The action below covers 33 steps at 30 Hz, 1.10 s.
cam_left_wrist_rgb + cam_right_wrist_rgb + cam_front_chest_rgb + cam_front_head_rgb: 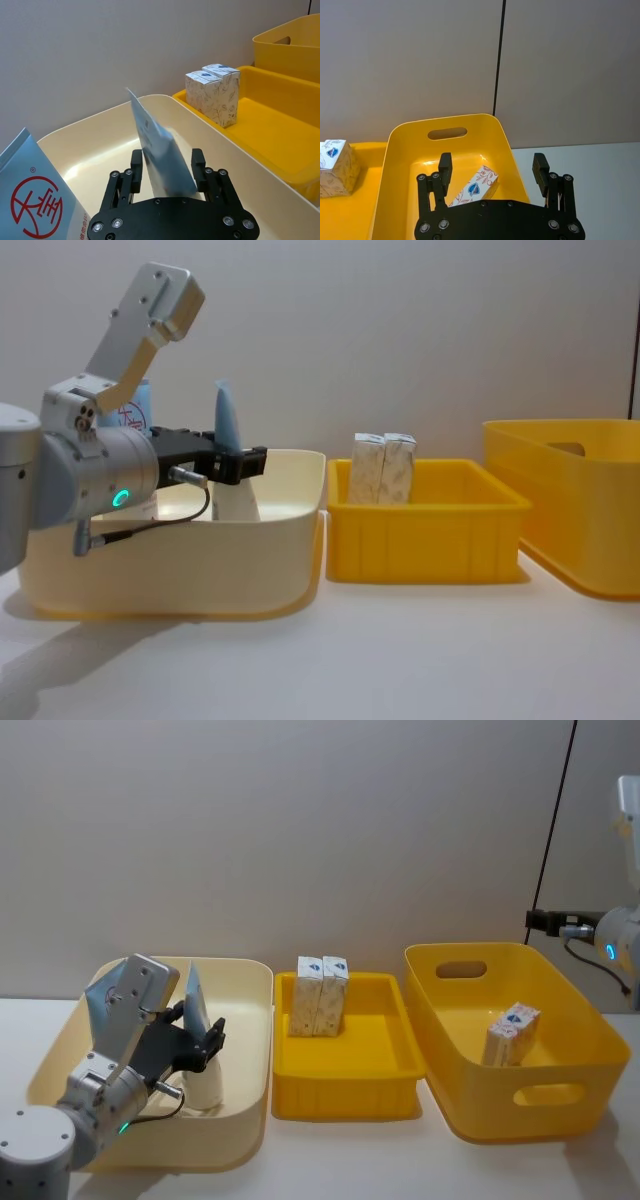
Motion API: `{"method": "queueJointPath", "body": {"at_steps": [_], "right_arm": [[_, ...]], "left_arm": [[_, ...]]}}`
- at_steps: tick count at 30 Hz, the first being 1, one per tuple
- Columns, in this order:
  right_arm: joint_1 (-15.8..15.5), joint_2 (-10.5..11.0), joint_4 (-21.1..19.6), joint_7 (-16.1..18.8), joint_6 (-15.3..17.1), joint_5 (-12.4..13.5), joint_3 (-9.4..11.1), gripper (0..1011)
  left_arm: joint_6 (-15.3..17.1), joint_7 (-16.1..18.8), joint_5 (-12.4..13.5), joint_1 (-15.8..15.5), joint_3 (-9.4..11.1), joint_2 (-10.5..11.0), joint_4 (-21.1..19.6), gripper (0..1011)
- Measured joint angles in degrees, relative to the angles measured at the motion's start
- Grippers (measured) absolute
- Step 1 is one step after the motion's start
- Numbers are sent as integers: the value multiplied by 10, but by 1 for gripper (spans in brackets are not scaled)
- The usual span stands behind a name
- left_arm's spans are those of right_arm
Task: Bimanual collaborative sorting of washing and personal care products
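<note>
The left claw (203, 1045) (167, 161) (240, 462) is seen closing around a white squeeze tube (193, 1005) (160, 150) (227, 425), which is stood upright, pale-blue end uppermost, inside the cream tub (255, 1055) (200, 560) on the robot's left. The tube's blue end is raised clear of the tub's rim. A second tube (35, 195) (100, 1002), marked with a red circle logo, is propped at the tub's far left side, behind the arm.

The right claw (492, 167) is held over the large yellow tub (430, 975) (402, 145) on the right, fingers spread wide with nothing between them. A single carton (512, 1032) (472, 187) is seen lying tilted inside that tub.

Between the two tubs a low yellow tray (345, 1098) (430, 535) is set, just beside each. Two speckled cartons (320, 996) (384, 470) (212, 92) are stood upright in it, side by side, touching, at its back wall. The desk (340, 1160) is left bare in front of the row.
</note>
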Motion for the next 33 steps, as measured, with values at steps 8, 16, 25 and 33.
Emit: {"method": "queueJointPath", "body": {"at_steps": [8,16,25,33], "right_arm": [[0,0,0,0,0,0,0,1001],[0,0,0,0,0,0,0,1001],[0,0,0,0,0,0,0,1001],[0,0,0,0,0,0,0,1001]], "left_arm": [[2,-1,1,-3,0,-1,4,380],[3,-2,1,-5,1,-1,5,275],[4,-2,2,-6,1,-1,6,264],[4,-2,2,-6,1,-1,7,264]]}}
